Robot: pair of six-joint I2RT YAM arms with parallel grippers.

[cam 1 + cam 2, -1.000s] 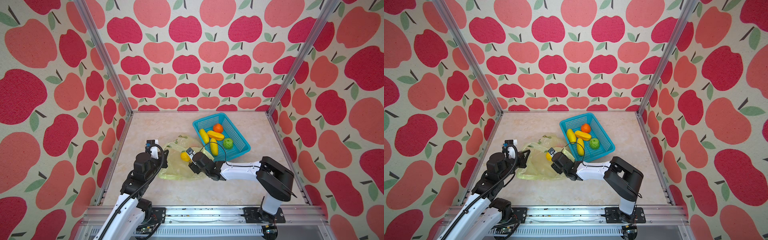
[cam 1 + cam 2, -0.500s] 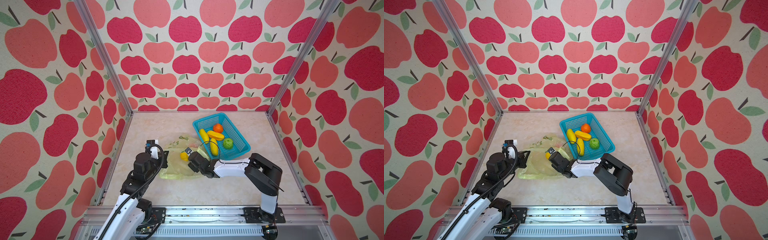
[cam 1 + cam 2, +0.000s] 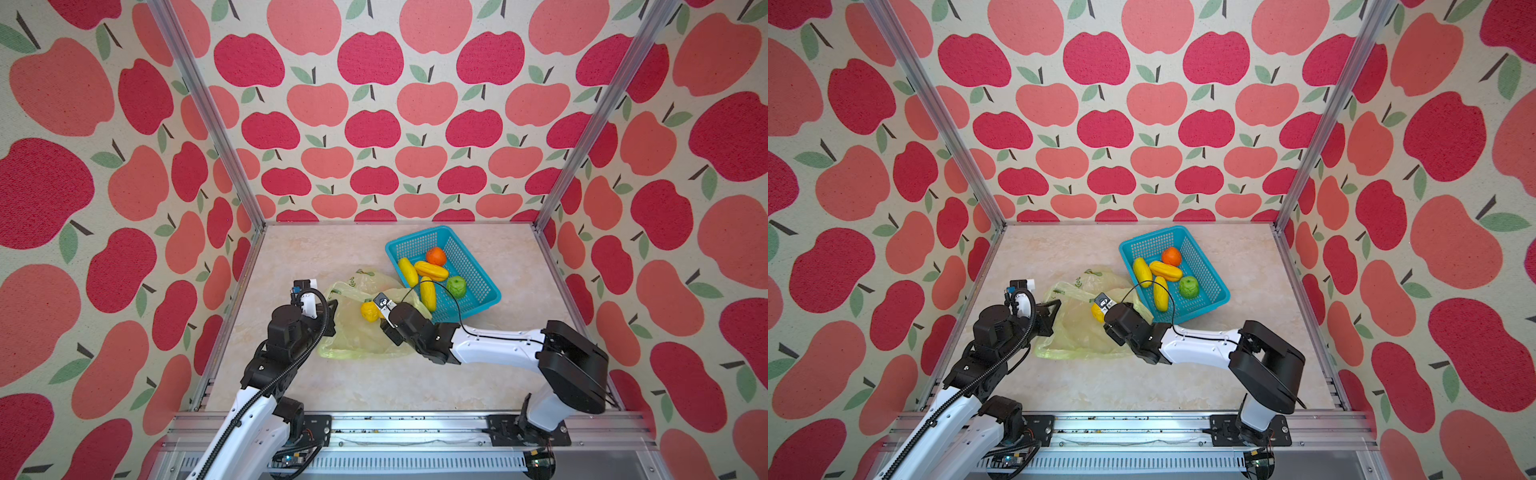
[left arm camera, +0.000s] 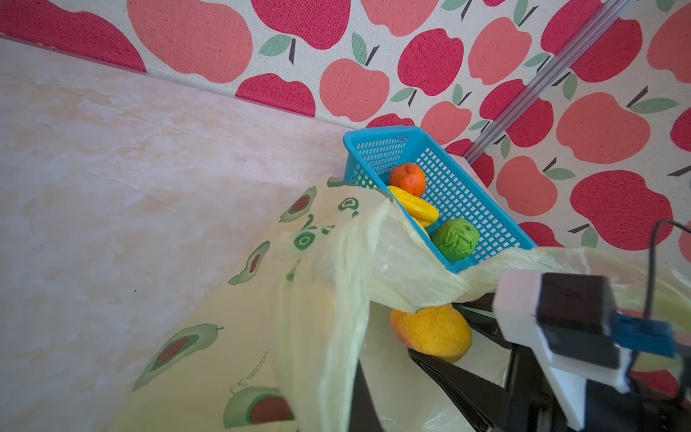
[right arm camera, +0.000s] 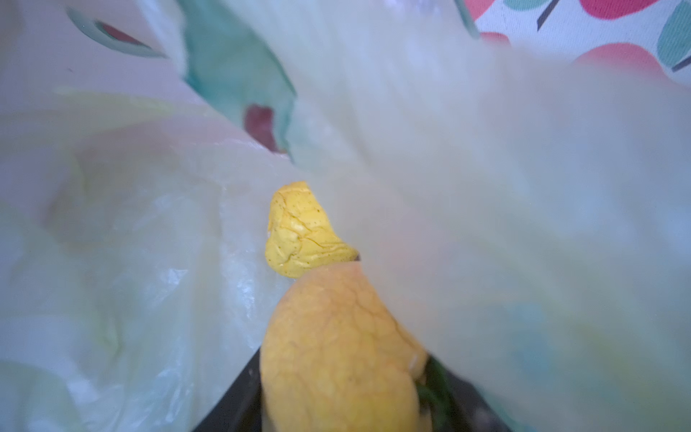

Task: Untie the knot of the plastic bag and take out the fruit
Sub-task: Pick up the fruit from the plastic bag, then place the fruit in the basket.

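Lying crumpled, pale-yellow plastic bag (image 3: 357, 336), avocado prints, fruit (image 4: 433, 333) inside

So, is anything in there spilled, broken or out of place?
Nothing spilled or broken. The only untidy bit is the bag, lying crumpled with one edge against the basket. A yellow fruit sits in its mouth, between the right tool's jaws.

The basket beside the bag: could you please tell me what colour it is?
The basket is turquoise blue, clearest in the left wrist view.
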